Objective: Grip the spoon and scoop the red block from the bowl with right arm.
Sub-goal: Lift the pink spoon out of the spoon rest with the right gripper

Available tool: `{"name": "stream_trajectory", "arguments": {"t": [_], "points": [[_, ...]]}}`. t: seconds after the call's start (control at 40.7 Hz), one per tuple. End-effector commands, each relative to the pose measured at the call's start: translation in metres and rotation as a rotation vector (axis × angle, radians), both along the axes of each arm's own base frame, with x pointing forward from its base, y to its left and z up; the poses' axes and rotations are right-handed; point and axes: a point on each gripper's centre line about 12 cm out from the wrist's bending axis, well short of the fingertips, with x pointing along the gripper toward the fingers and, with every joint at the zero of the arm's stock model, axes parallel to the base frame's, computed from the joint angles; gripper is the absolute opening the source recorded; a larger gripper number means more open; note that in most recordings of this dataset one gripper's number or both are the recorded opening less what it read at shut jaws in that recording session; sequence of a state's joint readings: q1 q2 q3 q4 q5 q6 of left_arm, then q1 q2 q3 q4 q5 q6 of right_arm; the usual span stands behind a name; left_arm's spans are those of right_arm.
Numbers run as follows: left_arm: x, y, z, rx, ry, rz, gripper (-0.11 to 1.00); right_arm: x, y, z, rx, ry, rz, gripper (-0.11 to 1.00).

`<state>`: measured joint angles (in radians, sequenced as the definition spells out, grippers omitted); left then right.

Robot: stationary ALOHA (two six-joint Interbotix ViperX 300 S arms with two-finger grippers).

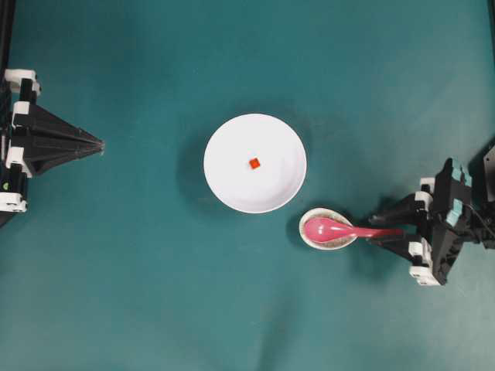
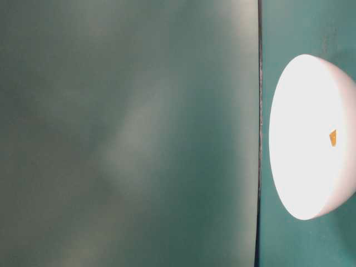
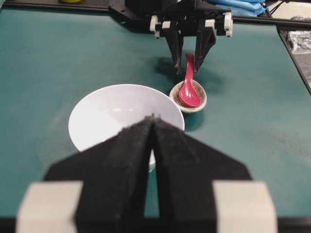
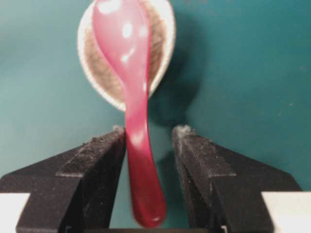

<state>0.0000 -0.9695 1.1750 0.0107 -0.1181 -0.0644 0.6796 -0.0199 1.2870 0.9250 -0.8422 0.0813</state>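
We look down on a teal green tabletop (image 1: pixel 155 294). At its centre sits the white bowl (image 1: pixel 232 185), the red block (image 1: pixel 254 162) inside. Just beside it, a small speckled dish (image 1: pixel 312 241) cradles the pink spoon (image 1: pixel 340 229). Our right gripper (image 1: pixel 389 232) straddles the spoon's handle, fingers spread, one touching it. Our left gripper (image 1: pixel 99 144) rests far off, fingers pressed together, holding nothing.
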Motion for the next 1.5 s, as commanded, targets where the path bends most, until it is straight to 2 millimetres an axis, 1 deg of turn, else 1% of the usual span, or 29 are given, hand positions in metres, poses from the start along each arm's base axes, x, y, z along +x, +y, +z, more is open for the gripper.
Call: {"name": "stream_trajectory", "arguments": {"t": [0.0,0.27,0.565,1.129,1.473], "points": [[0.002,0.000,0.011,0.001,-0.023,0.000,0.00,-0.001,0.003,0.005,-0.007,-0.040,0.016,0.50],[0.002,0.000,0.008,-0.002,-0.005,0.000,0.00,-0.003,0.004,0.010,-0.036,-0.103,0.031,0.50],[0.002,0.000,0.005,-0.034,0.018,0.003,0.00,-0.007,0.010,0.006,-0.074,-0.110,0.071,0.49],[0.001,0.000,0.001,-0.033,0.058,0.005,0.00,-0.012,0.004,-0.007,-0.159,-0.106,0.081,0.49],[0.001,0.000,0.000,-0.033,0.061,0.005,0.00,-0.013,0.008,-0.005,-0.175,-0.138,0.108,0.41]]}}
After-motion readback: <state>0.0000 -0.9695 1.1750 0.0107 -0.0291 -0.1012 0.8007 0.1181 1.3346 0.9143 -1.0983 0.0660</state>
